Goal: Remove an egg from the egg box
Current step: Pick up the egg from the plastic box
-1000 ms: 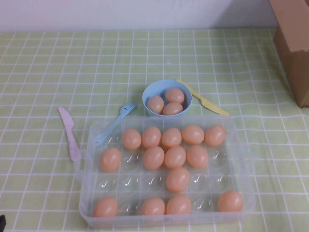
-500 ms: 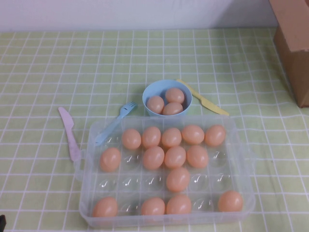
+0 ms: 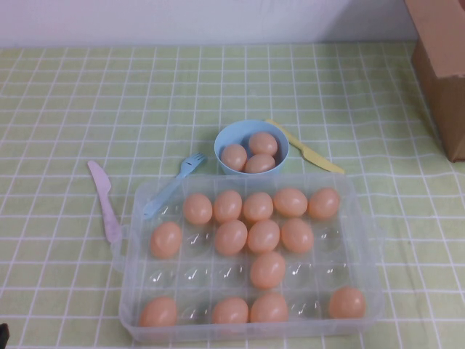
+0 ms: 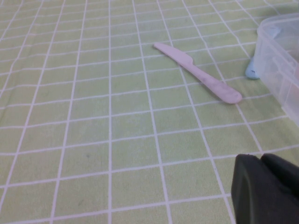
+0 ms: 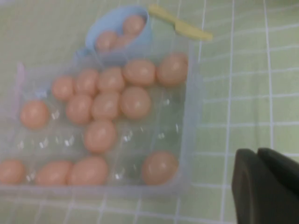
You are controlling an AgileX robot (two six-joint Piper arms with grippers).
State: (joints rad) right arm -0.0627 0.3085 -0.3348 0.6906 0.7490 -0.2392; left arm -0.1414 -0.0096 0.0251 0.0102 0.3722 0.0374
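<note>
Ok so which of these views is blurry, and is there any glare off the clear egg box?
The right wrist view is soft: the egg box and eggs smear, right claw dark in the corner. The high view is evenly lit, with small glints in the empty cups. The left wrist view is sharper on the pink knife; the left claw sits dark at the edge.

- The table is covered by a green checked cloth.
- The egg box is set at the near middle.
- A blue bowl is placed just behind it, flanked by a yellow knife and a blue fork.
- A pink knife is laid left; a cardboard box is stood far right.
</note>
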